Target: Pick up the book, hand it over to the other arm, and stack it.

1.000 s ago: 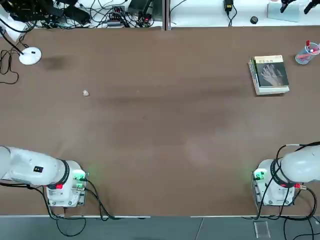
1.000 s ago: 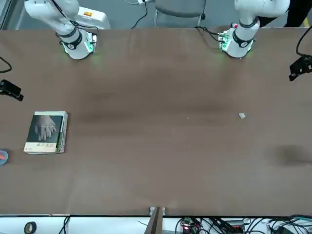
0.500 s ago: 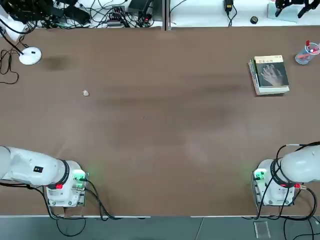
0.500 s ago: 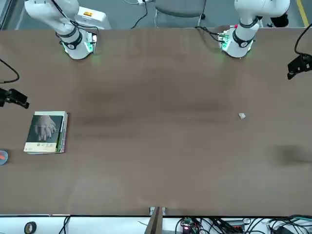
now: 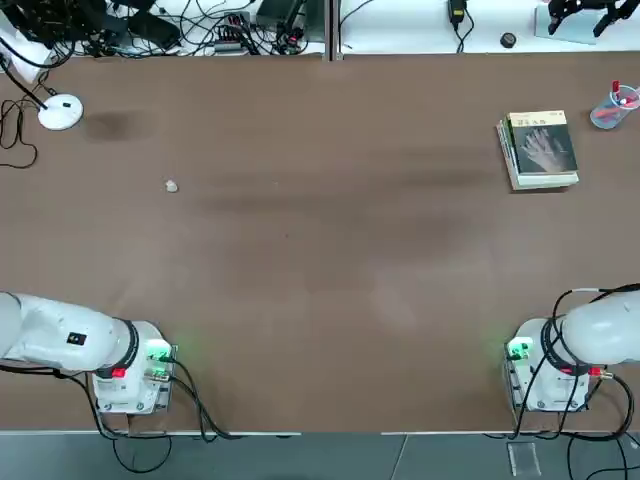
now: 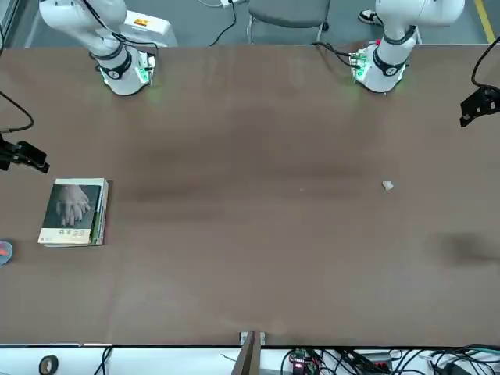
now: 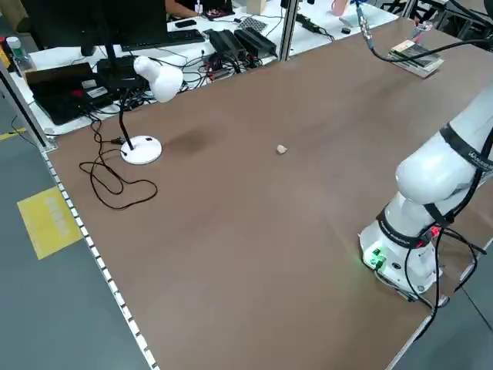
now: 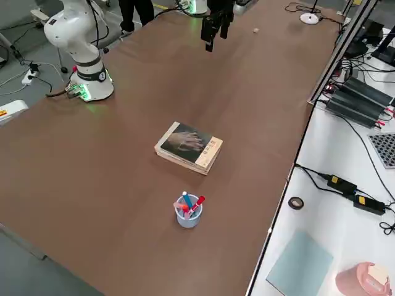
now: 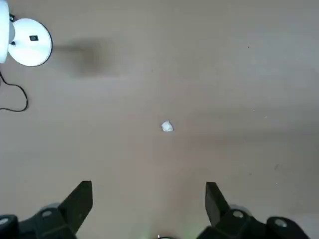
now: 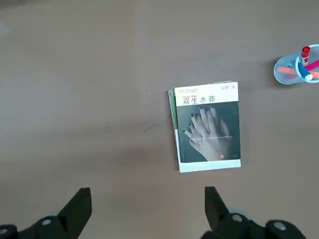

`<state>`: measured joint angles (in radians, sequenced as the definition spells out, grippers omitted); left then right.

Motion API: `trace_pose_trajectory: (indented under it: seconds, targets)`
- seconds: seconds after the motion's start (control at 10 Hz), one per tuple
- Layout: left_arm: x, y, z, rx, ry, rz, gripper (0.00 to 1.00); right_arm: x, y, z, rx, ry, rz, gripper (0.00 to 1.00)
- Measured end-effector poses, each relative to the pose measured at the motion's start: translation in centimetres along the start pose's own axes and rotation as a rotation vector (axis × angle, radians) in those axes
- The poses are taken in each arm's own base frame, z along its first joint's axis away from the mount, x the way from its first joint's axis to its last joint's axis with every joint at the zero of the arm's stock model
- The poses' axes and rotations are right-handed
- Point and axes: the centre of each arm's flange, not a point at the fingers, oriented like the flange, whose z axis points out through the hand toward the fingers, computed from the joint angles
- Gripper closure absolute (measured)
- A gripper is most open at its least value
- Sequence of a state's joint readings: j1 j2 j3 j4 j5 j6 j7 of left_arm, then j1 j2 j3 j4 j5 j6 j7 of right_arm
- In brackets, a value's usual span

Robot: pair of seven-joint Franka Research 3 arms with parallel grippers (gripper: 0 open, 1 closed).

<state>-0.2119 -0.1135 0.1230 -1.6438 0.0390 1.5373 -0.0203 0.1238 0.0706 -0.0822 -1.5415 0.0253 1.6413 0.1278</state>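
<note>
Right gripper (image 10: pixel 148 209): fingers spread wide, nothing between them, held up over the robot's right part of the table (image 5: pixel 290 250). Its wrist cam has the book (image 10: pixel 212 132) in full view, and there's no contact.

Left gripper (image 9: pixel 148 206): same state, spread wide and holding nothing, up over the robot's left part. Its wrist cam shows a white scrap (image 9: pixel 167 126) on the tabletop, plus the round white lamp base (image 9: pixel 31 42) with a black cord (image 9: pixel 25 97) near it.

Book is at the far right of the table from the robot's side, lying flat, cover up, on top of a small pile. Dark cover, pale hand picture, light title band along the edge away from the robot (white strip along the near edge too). A green-and-white edge (image 10: pixel 174 117) pokes out beneath it on the robot's left side.

Cup (image 10: pixel 288 69) with markers (image 10: pixel 305 55) stands near the pile, on its right and a bit farther out, not touching it.

Beyond the far edge: white desk (image 8: pixel 345 246) with cables, a black tape roll (image 8: pixel 295 203) and a pink mug (image 8: pixel 361 282). Person's arm (image 7: pixel 181 9) visible at the desk in the left side view.
</note>
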Motion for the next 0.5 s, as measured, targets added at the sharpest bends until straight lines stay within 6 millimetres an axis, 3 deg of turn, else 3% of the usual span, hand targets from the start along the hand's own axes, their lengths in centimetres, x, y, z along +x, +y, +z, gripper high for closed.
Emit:
trace_pose_trajectory:
  seconds: [0.5]
  targets:
    - [0.00, 0.03, -0.04, 0.000, 0.001, 0.001, 0.00, -0.32, -0.32, -0.55, 0.002, 0.007, -0.007, 0.00]
